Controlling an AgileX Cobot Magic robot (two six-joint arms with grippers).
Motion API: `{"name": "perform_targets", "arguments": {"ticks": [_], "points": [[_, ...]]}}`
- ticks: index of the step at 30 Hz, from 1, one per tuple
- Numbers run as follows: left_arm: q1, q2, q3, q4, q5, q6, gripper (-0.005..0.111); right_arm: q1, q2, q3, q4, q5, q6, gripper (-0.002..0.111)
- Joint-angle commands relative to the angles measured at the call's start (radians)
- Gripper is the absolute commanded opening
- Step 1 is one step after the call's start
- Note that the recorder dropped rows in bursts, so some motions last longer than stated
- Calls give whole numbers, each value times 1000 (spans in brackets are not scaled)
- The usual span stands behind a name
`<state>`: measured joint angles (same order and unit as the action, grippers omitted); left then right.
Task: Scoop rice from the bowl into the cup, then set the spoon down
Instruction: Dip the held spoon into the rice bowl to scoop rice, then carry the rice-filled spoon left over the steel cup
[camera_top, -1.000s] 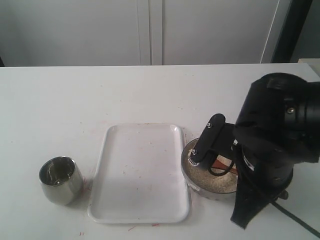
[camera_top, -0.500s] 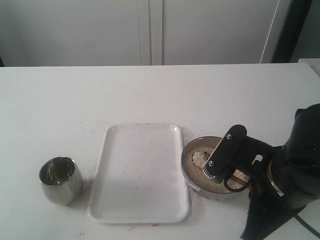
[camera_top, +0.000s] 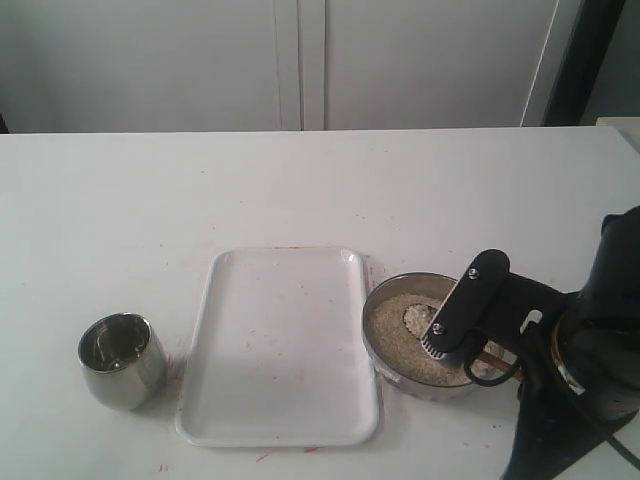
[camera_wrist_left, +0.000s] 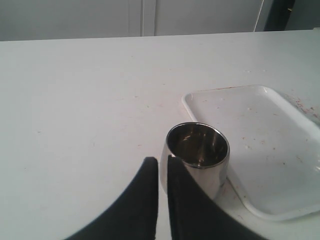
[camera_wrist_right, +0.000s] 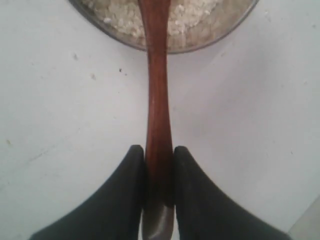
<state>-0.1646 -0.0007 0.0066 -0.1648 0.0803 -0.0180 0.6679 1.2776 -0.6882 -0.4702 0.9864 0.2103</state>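
The wide steel bowl (camera_top: 385, 295) sits right of the tray, and beige rice (camera_top: 392, 335) fills it. My right gripper (camera_top: 450, 338) hangs over the bowl's right side, shut on the handle of the reddish-brown wooden spoon (camera_top: 489, 355). The spoon's head lies in the rice under a small heap of grains. In the right wrist view the fingers (camera_wrist_right: 131, 165) of the right gripper (camera_wrist_right: 159, 156) pinch the spoon (camera_wrist_right: 157, 90), which runs over the bowl (camera_wrist_right: 210, 40) rim into the rice (camera_wrist_right: 117, 17). The steel cup (camera_top: 122, 360) stands far left. My left gripper (camera_wrist_left: 162, 164) is partly open and empty, near the cup (camera_wrist_left: 197, 150).
A white rectangular tray (camera_top: 282, 345) lies between the cup and the bowl, and it shows beside the cup in the left wrist view as the tray (camera_wrist_left: 265, 145). The right arm's black body (camera_top: 590, 380) fills the near right corner. White cabinet doors close off the back.
The right arm has pulled back toward the near right. The spoon has been drawn across the bowl, and a small heap of rice now sits on its head.
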Motion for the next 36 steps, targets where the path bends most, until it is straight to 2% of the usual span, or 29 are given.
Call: {"name": "perform_targets", "arguments": {"ticks": [1,8,13,20,23,30,36], "points": [[-7,1,-7,-8,-4,-1,14,-10,-8,-37,-1,65,-1,0],[-7,1,-7,-8,-4,-1,14,8,-8,-194,77,91,-74,0],[-7,1,-7,-8,-4,-1,14,116,72,-390,77,221,-75,0],[-7,1,-7,-8,-4,-1,14,304,302,-621,77,223,-68,0],[-7,1,-7,-8,-4,-1,14,350,413,-715,77,223,-68,0],[-7,1,-7,-8,-4,-1,14,402,584,-874,72,223,-68,0],[-7,1,-7,-8,-4,-1,14,402,644,-908,51,223,-75,0]]}}
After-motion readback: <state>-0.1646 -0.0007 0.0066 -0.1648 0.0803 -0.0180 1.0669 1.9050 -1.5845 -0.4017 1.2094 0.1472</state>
